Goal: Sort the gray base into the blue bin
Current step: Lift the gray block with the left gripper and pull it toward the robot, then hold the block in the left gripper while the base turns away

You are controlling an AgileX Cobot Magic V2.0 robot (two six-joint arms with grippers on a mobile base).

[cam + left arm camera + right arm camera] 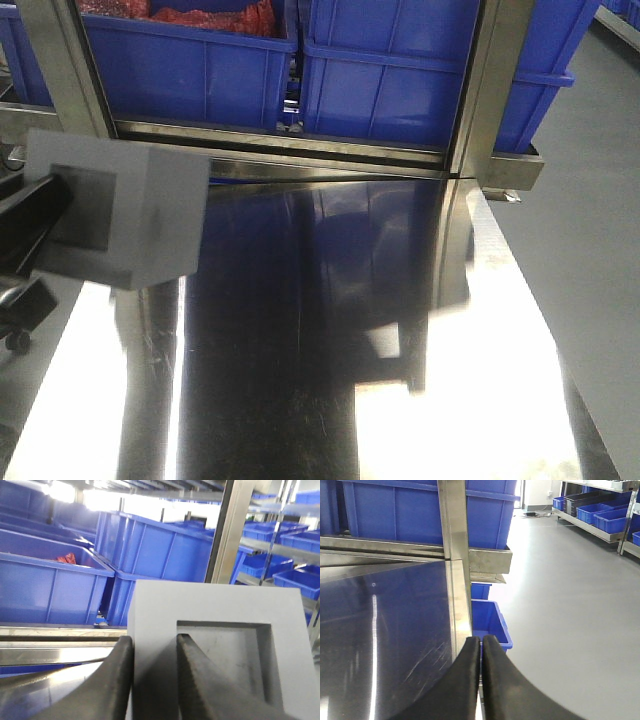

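While the polished, mirror-like steel bench (pixel 330 330) fills most of the front view, a raised steel shelf runs along its far edge and carries a deep bright-blue plastic bin (pixel 385 85) with ribbed walls and a rimmed edge. Just to the left of this bin stands a second blue crate (pixel 190 65) holding something red. An upright brushed-steel post (pixel 490 90) rises at the shelf's right end, and beyond the bench's right edge lies a plain grey floor (pixel 570 605) where a smaller blue crate (pixel 490 625) sits low beside the bench. The matte light-gray cube-like base (pixel 120 215) is at the left side of the bench, in front of the crate with the red contents and near the shelf. Its face with the square recessed pocket is turned toward the cameras, and it appears to hang clear of the bench surface. The left claw (pixel 154 640) is clamped on this gray base, one dark finger lying along the outer side and the other reaching into the pocket, so the wall between them is pinched. The right claw (pixel 481 640) has its two black fingers pressed together with nothing between them, and it sits above the bench's right edge, well apart from the base.
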